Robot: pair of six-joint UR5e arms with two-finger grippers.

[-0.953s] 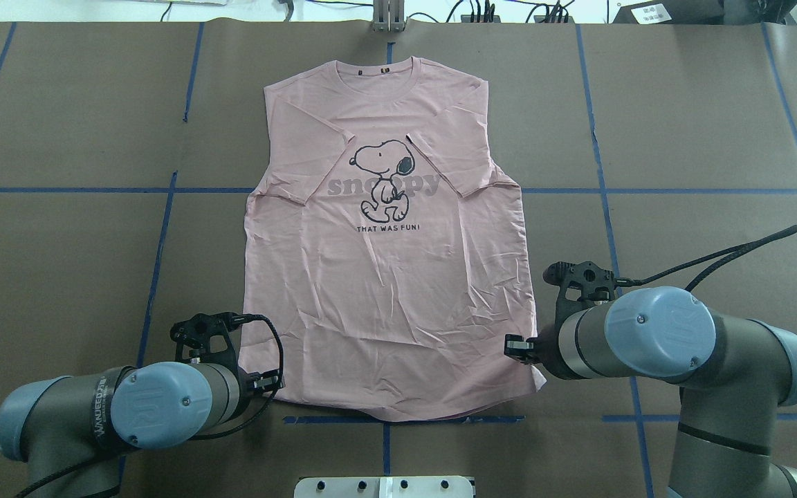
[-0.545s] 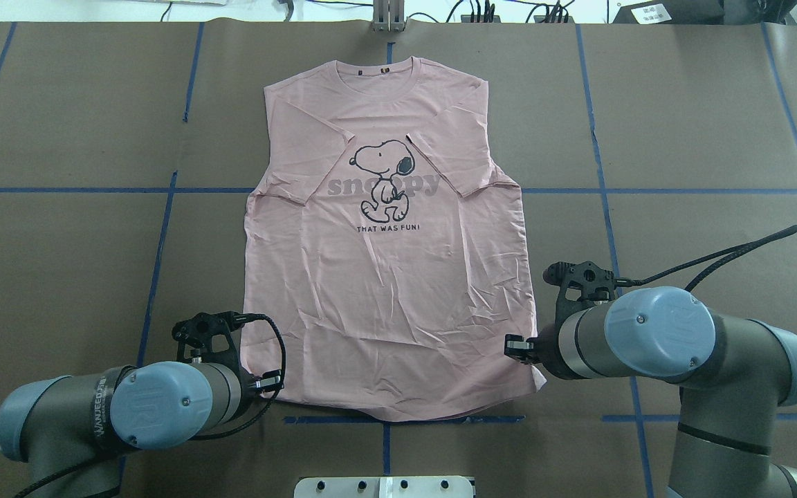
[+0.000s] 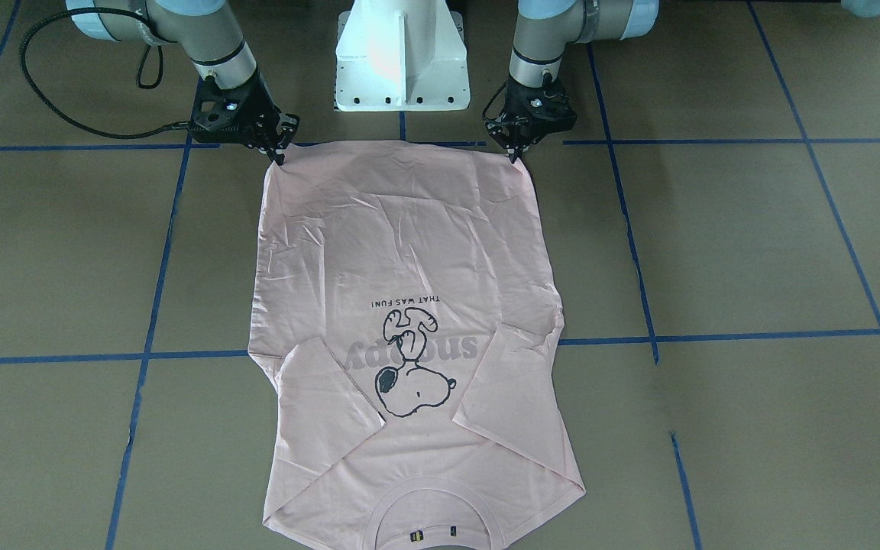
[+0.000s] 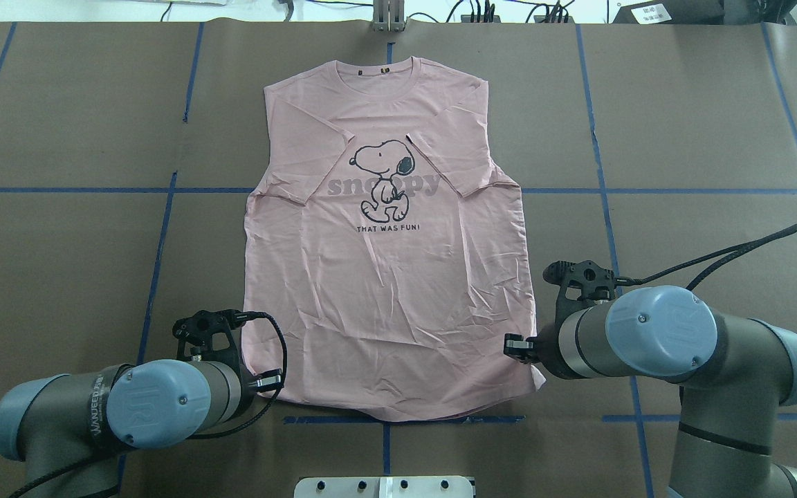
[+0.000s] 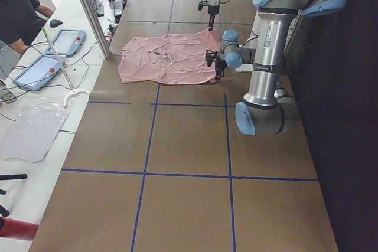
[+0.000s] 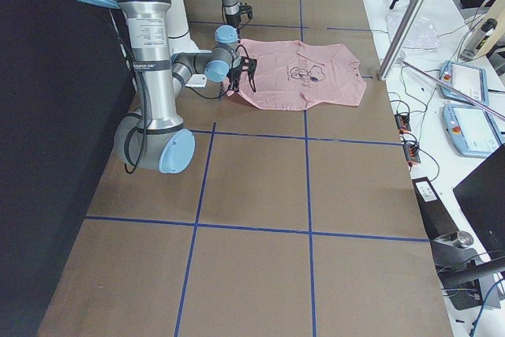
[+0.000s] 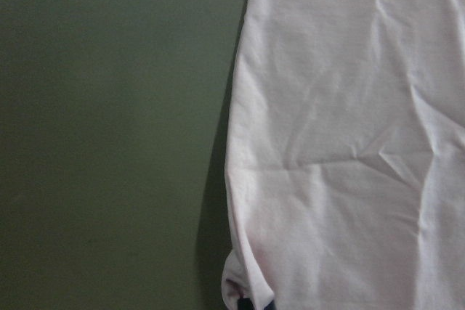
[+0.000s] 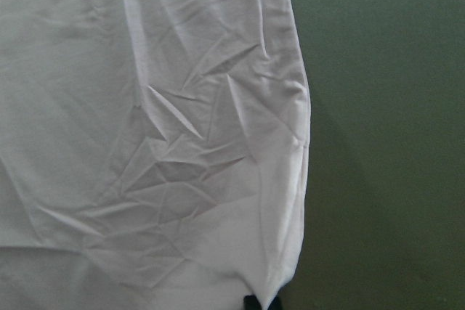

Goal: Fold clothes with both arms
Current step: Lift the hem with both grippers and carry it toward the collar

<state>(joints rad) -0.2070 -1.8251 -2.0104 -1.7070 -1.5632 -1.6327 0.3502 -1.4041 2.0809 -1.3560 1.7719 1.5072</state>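
Observation:
The pale pink T-shirt (image 4: pixel 385 290) lies flat, print side up, with its collar at the far side and both sleeves folded inward over the chest. Its hem is on the robot's side. My left gripper (image 3: pixel 515 155) is shut on one hem corner, and the right gripper (image 3: pixel 278 155) is shut on the other. In the left wrist view the T-shirt (image 7: pixel 349 143) gathers into the dark fingertips (image 7: pixel 245 304) at the bottom edge. The right wrist view shows the T-shirt (image 8: pixel 182 143) bunching the same way at the fingertips (image 8: pixel 252 303). In the overhead view both sets of fingers are partly visible.
Brown table covering with blue tape lines (image 4: pixel 163 235) surrounds the shirt. The white pedestal base (image 3: pixel 402 61) stands just behind the hem. A metal post (image 4: pixel 388 15) rises beyond the collar. A person (image 5: pixel 18 10) and tablets (image 5: pixel 65 42) are at the far side bench.
The left arm has shifted very slightly at the hem's left corner and its cable loop has moved a little. The right arm and the shirt look unchanged.

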